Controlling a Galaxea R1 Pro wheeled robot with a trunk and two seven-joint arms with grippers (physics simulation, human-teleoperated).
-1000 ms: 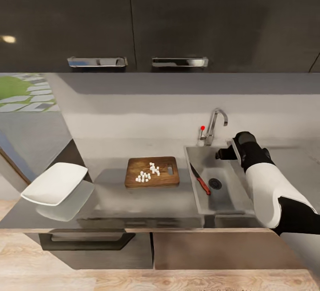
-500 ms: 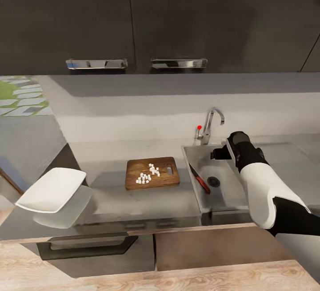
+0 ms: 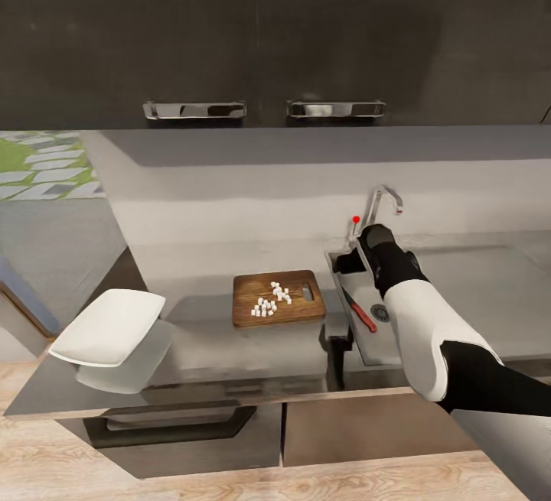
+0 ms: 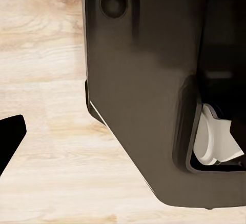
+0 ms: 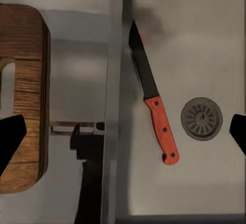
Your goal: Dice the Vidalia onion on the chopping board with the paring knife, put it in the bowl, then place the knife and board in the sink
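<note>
The right gripper point(image 3: 350, 262) is hanging wide open above the sink point(image 3: 428, 333); beside it, the stiff chopping board point(image 3: 278, 298) is carrying loose onion dice point(image 3: 270, 299), best gripped level by its edge.

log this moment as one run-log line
orange-handled paring knife: in steel sink | diced onion: on brown wooden board | right gripper: open, empty

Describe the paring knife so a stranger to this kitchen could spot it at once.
Start at the stainless steel sink set into the grey countertop, below the chrome tap. The paring knife lies flat on the basin floor beside the round drain. Its orange-red handle and dark pointed blade set it apart from the grey metal around it.
</note>
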